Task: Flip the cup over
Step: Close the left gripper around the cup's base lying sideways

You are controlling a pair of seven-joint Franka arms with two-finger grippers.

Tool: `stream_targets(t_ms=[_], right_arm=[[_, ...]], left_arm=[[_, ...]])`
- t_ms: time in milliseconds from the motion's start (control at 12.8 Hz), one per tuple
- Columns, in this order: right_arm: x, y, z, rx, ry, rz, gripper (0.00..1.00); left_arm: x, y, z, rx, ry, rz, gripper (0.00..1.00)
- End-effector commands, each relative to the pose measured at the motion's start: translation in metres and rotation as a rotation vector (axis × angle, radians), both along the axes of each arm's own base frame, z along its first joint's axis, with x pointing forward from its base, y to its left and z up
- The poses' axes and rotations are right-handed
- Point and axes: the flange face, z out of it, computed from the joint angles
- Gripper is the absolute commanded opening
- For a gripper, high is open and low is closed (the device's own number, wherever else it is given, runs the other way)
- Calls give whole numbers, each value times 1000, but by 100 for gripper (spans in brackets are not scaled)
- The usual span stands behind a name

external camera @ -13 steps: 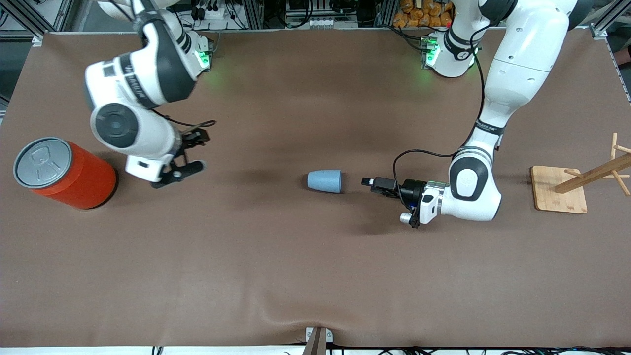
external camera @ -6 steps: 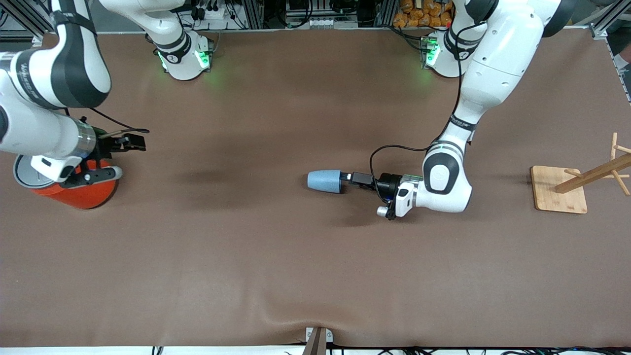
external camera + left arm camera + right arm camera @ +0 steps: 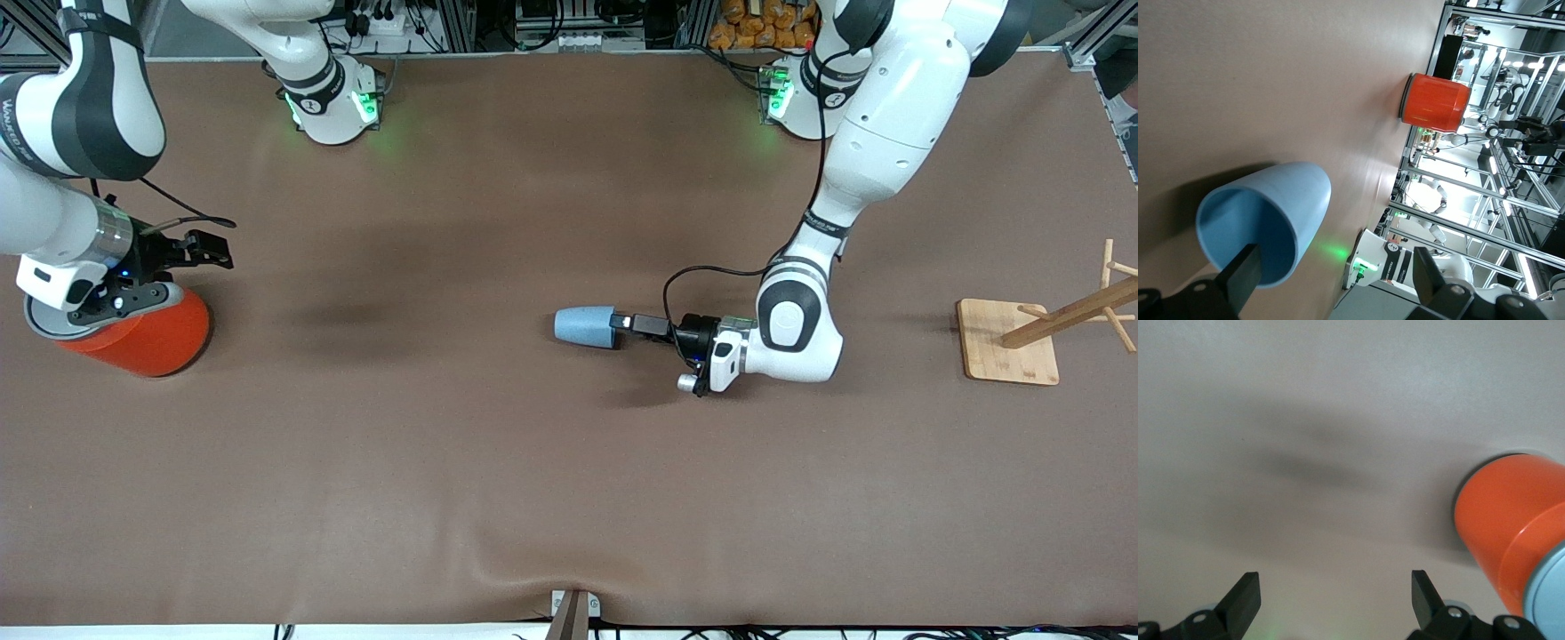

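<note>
The light-blue cup (image 3: 586, 325) lies on its side on the brown table, its mouth toward the left arm's end. My left gripper (image 3: 625, 322) is low at the cup's mouth and open. In the left wrist view the cup (image 3: 1281, 200) is close, one finger (image 3: 1245, 277) is in the mouth, the other finger (image 3: 1429, 277) is outside, and the cup's wall stands between them, ungripped. My right gripper (image 3: 187, 271) is open and empty beside the orange can at the right arm's end; it also shows in the right wrist view (image 3: 1335, 587).
A large orange can (image 3: 147, 333) with a grey lid stands at the right arm's end, and shows in both wrist views (image 3: 1435, 100) (image 3: 1508, 513). A wooden rack on a square base (image 3: 1009, 342) stands at the left arm's end.
My left gripper has moved up to the cup's mouth from a short way off. My right arm has swung away toward the orange can. The cup has not moved.
</note>
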Motion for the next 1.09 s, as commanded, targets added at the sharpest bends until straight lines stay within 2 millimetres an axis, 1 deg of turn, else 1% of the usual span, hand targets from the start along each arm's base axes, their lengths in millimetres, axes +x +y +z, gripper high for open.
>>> stream_targets(t_ms=[0,78,234,312,391,469,547,625,781,859,938,1016], right_arm=[[-14,-30,10,27,-21,30,100],[-14,-26,12,29,-20,34,100],[-10,-16,22,35,-32,37,100],[-9,-7,30,37,-28,54,100],[-7,2,37,37,-35,72,100],[-6,3,40,36,-41,72,100],[-6,3,40,36,-35,71,100],[-6,3,44,32,-31,55,100],[-4,4,64,27,-34,30,100],[-4,11,75,21,-32,10,100],[2,19,91,17,-66,11,100],[6,22,101,16,-83,13,100]], left_arm=[[-7,-23,-14,-7,-25,34,100],[-8,-26,-16,-5,-27,42,100],[-9,-29,-20,-7,-33,52,100],[-14,-37,-20,-16,-50,41,73],[-14,-38,-21,-29,-91,34,31],[-13,-36,-23,-32,-97,39,0],[-13,-34,-24,-31,-97,41,0],[-12,-33,-23,-30,-93,43,0],[-12,-30,-24,-28,-107,38,0],[-11,-29,-22,-29,-104,40,0],[-10,-29,-20,-28,-97,43,0],[-8,-29,-16,-33,-95,46,0]])
